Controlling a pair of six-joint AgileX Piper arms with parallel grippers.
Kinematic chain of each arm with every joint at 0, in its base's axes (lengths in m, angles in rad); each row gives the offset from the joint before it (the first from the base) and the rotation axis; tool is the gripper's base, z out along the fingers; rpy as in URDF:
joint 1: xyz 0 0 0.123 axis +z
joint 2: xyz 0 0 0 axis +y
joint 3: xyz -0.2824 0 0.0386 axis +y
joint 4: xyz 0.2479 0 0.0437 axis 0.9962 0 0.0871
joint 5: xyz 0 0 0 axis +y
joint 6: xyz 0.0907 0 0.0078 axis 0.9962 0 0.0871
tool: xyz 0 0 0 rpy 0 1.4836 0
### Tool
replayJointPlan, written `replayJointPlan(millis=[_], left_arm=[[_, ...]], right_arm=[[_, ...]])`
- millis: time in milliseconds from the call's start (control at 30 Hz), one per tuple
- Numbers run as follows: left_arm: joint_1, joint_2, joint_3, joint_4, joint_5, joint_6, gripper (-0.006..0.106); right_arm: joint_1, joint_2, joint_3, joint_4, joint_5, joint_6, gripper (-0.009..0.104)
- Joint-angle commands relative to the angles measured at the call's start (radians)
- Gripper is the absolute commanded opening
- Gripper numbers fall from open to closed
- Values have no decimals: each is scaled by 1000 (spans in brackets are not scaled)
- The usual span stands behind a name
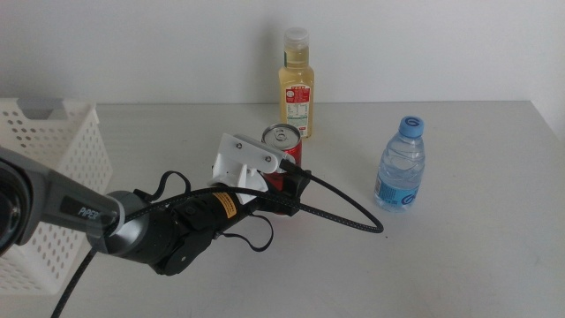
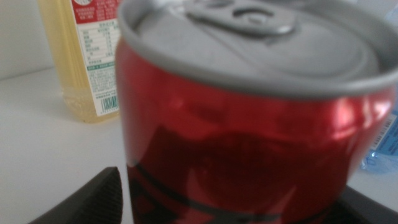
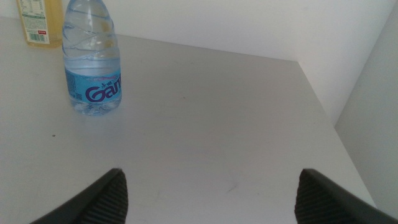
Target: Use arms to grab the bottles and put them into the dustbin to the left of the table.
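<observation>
left gripper jaws round red can, grip unclear; juice bottle behind; right jaws spread.

A plain white wall rises straight from the far edge of the tabletop and fills the whole background, bare and evenly lit. In the right wrist view a second white wall runs just beside the tabletop's side edge. It meets the back wall at the far corner, a thin shadowed line between them.
</observation>
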Motion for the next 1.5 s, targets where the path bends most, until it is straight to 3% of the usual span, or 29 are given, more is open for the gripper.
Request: replayJointPlan(millis=[0, 133, 267, 300, 467, 800, 900, 1067, 1167, 1300, 1467], left_arm=[[-4, -42, -25, -6, -92, -15, 88], [-4, -43, -25, 2, -93, -11, 71], [-4, -43, -25, 0, -93, -11, 44], [1, -61, -25, 0, -76, -11, 19], [3, -151, -25, -6, 18, -11, 18], [26, -365, -28, -142, 352, 83, 18], [77, -425, -66, -190, 548, 40, 18], [182, -518, -202, -194, 990, 65, 18], [251, -544, -318, -206, 1274, 158, 18], [377, -541, -487, -313, 1578, 359, 18], [544, -537, -627, -317, 1790, 493, 18]], right_arm=[[-7, -22, -9, -11, -71, -8, 75], [-7, -22, -9, -11, -71, -8, 75], [-7, -22, -9, -11, -71, -8, 75], [-7, -22, -9, -11, -71, -8, 75], [-7, -22, -9, -11, -71, -8, 75], [-7, -22, -9, -11, -71, -8, 75], [-7, -22, -9, -11, -71, -8, 75], [-7, -22, -9, -11, -71, -8, 75], [-7, -22, -9, -11, -71, -8, 75], [-7, -22, -9, -11, -71, -8, 75], [-7, -22, -9, -11, -71, -8, 75]])
